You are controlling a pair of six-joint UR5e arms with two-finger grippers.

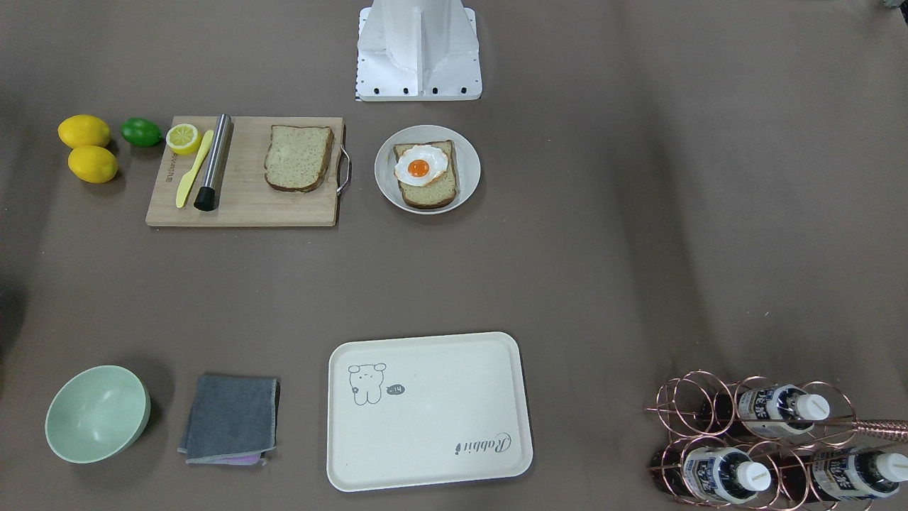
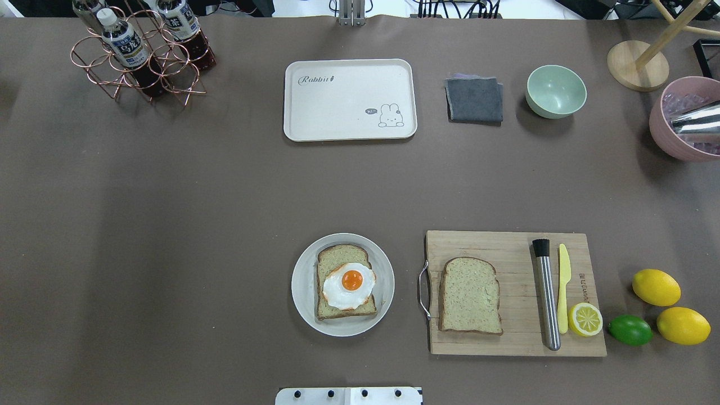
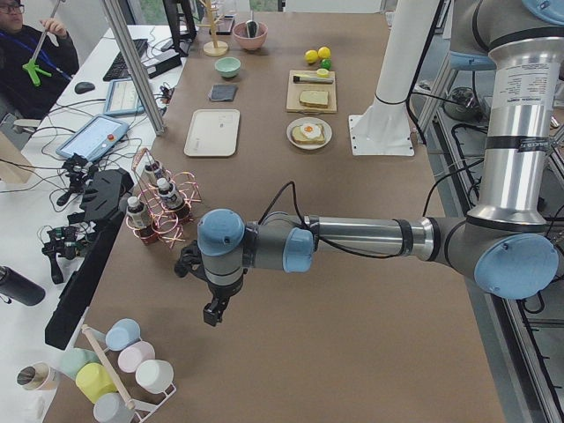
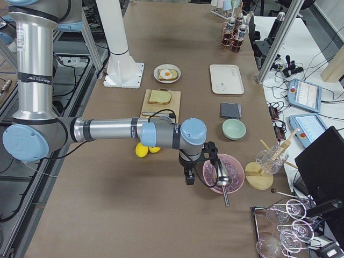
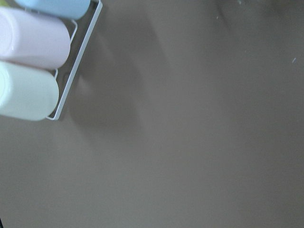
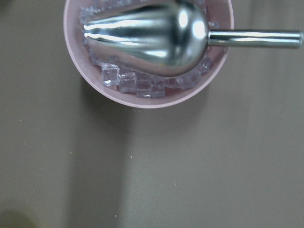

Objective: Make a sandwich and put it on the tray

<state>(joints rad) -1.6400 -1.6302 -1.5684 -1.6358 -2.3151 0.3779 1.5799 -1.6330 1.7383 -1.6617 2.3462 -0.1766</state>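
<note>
A robotics lab — teach pendants [image 4: 303, 95], aluminium posts [image 3: 132, 62] beside the table [image 2: 169, 225].

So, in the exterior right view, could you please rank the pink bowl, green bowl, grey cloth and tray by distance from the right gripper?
From the right gripper, nearest first:
1. Pink bowl, right beside the gripper at the near end.
2. Green bowl, further up the table.
3. Grey cloth, just beyond the green bowl.
4. Tray, farthest, past the cloth.
</note>
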